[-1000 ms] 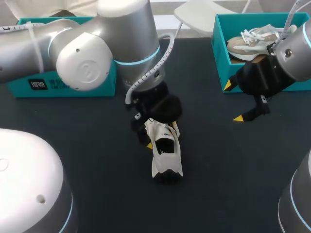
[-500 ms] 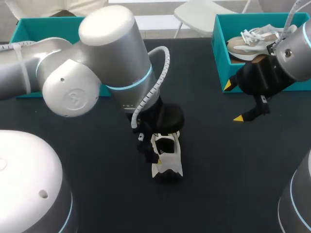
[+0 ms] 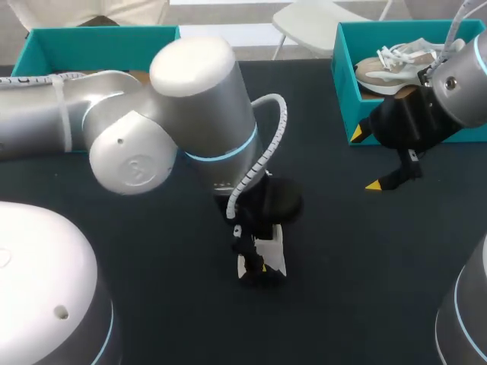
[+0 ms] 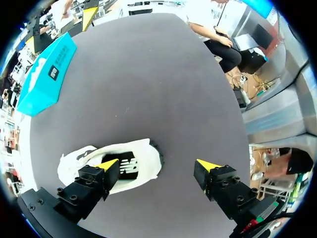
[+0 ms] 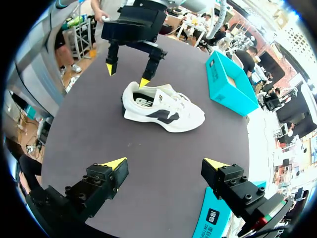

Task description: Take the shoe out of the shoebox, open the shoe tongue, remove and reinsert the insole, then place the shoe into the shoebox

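The white shoe [image 3: 274, 257] stands on its sole on the dark counter [image 3: 365, 266], near the middle and well apart from both boxes; from the head view the left arm [image 3: 198, 114] hangs right over it and hides most of it, so only the heel part shows. The left jaws stand wide open above the heel end; in the left wrist view one yellow tip [image 4: 109, 162] sits over the shoe's [image 4: 143, 163] opening, where the dark insole shows, and the other tip [image 4: 208, 164] is off to the side over bare counter; whether the first tip touches the collar I cannot tell. The right wrist view shows the same from afar: the shoe [image 5: 163, 111] upright, laces up, with the left arm's two tips at its heel.

The right jaws are also wide open and hold nothing; they hang just in front of the teal shoebox [image 3: 344, 91] at the right, their tips [image 3: 374, 185] above the counter. A second, beige and white shoe [image 3: 396, 65] lies inside that box. Another teal box [image 3: 99, 38] sits at the far left, behind the left arm.
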Motion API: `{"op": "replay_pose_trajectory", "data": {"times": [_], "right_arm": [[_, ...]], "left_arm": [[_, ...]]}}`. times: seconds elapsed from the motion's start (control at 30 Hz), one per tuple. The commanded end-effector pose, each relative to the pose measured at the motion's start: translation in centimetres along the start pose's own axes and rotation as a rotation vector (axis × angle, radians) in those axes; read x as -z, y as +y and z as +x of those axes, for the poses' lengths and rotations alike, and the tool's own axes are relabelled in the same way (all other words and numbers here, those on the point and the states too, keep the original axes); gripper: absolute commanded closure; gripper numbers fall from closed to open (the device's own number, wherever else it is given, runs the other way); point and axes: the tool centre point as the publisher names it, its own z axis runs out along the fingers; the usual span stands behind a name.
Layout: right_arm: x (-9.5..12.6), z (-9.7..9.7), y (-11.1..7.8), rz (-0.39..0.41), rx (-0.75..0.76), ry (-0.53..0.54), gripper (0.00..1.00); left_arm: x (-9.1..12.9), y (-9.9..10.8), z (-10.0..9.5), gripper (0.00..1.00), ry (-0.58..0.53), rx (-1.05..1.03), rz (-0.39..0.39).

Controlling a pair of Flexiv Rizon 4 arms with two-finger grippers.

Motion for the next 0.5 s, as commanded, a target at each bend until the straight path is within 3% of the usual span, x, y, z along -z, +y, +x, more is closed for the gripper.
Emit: {"op": "replay_pose_trajectory", "data": {"times": [0.03, 0.5], "right_arm": [[-0.1, 0.0, 0.0, 0.003, 0.0, -0.001, 0.0], [-0.1, 0.0, 0.0, 0.003, 0.0, -0.001, 0.0]], "left_arm": [[-1.2, -1.0, 0.6, 0.0, -0.03, 0.042, -0.033], [-3.9, 1.1, 0.6, 0.0, -0.016, 0.135, -0.076]]}}
